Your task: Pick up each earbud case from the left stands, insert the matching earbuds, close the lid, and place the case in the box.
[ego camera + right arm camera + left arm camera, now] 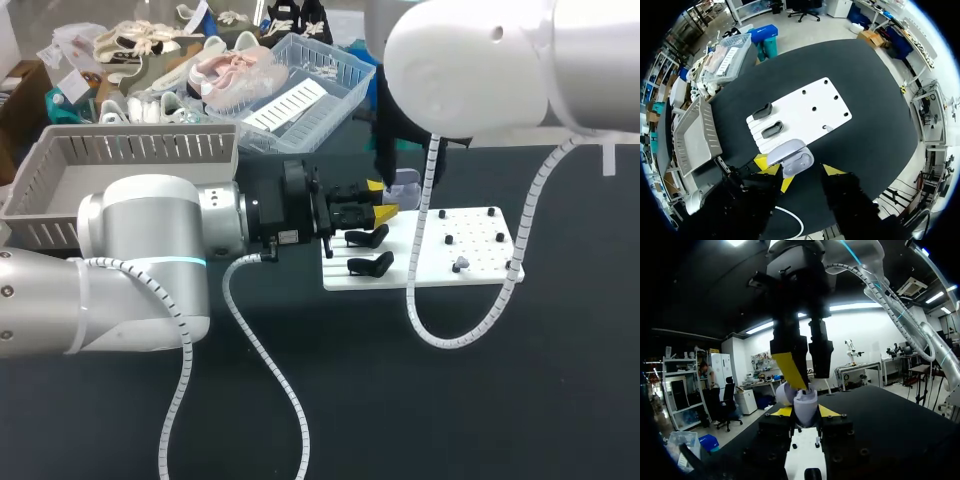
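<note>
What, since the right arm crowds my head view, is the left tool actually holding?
Observer: The left wrist view shows the left tool shut on the lavender earbud case, pinched from both sides.
Operator: Is its lid closed?
Observer: No. In the right wrist view the lid is swung open.
Operator: And the right tool?
Observer: In the left wrist view the right tool hangs just above the case, fingers apart, gripping nothing.
</note>
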Robot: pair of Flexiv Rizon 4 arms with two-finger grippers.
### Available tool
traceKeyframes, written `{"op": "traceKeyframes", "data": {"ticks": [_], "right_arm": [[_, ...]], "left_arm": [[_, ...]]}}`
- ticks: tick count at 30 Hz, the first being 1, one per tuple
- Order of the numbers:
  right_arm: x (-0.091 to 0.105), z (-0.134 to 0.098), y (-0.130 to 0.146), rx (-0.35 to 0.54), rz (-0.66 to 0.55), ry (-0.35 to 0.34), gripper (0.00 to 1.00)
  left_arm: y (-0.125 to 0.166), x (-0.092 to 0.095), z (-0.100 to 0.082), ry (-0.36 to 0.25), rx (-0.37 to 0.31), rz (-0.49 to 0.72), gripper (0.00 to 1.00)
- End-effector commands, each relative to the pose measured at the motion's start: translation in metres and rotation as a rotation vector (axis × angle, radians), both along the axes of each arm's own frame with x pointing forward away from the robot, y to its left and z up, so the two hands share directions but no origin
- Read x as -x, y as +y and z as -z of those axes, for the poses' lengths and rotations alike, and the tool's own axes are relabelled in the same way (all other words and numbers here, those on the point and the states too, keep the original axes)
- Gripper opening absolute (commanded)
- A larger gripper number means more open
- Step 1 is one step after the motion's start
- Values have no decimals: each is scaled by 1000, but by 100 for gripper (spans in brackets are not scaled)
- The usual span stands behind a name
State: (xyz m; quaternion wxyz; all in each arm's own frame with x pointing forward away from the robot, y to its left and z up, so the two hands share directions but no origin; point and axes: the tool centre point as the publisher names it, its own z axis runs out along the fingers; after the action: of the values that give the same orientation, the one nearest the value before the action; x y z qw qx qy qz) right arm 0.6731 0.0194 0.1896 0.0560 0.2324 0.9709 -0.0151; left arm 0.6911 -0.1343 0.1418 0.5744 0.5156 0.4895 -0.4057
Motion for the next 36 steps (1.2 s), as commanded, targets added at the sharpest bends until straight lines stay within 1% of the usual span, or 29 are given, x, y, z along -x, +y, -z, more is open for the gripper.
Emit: {"op": "traceKeyframes", "data": {"ticks": [1, 2, 3, 4, 6, 7, 9, 12, 14, 17, 20, 21, 23, 25, 27, 29, 31, 35, 36], "right_arm": [[19, -4, -7, -15, -27, -51, 51], [22, -5, -8, -12, -34, -53, 53], [28, -5, -11, -16, -52, -67, 50], [31, -5, -13, -12, -57, -70, 52], [41, -4, -20, -14, -108, -90, 56], [45, -3, -23, -5, -145, -92, 54], [52, 1, -30, 23, -185, -98, 60], [60, 14, -44, 32, -219, -95, 64], [63, 22, -54, 29, -233, -88, 60], [65, 37, -67, 43, -257, -83, 63], [64, 55, -80, 13, -269, -59, 64], [63, 60, -83, 0, -271, -57, 63], [60, 71, -89, -3, -275, -51, 62], [56, 82, -94, -26, -279, -49, 65], [50, 92, -99, -46, -274, -44, 64], [43, 102, -102, -56, -272, -42, 65], [36, 110, -105, -71, -277, -45, 59], [24, 125, -108, -88, -284, -34, 60], [20, 128, -107, -88, -288, -32, 62]], "left_arm": [[-1, 0, 1, -2, 2, -4, 0], [-1, 0, 1, -2, 2, -4, 0], [-1, 0, 1, -2, 2, -4, 0], [-1, 0, 1, -2, 2, -4, 0], [-1, 0, 1, -2, 2, -4, 0], [-1, 0, 1, -2, 2, -4, 0], [-1, 0, 1, -2, 2, -4, 0], [-1, 0, 1, -2, 2, -4, 0], [-1, 0, 1, -2, 2, -4, 0], [-1, 0, 1, -2, 2, -4, 0], [-1, 0, 1, -2, 2, -4, 0], [-1, 0, 1, -2, 2, -4, 0], [-1, 0, 1, -2, 2, -4, 0], [-1, 0, 1, -2, 2, -4, 0], [-1, 0, 1, -2, 2, -4, 0], [-1, 0, 1, -2, 2, -4, 0], [-1, 0, 1, -2, 2, -4, 0], [-1, 0, 1, -2, 2, -4, 0], [-1, 0, 1, -2, 2, -4, 0]]}}
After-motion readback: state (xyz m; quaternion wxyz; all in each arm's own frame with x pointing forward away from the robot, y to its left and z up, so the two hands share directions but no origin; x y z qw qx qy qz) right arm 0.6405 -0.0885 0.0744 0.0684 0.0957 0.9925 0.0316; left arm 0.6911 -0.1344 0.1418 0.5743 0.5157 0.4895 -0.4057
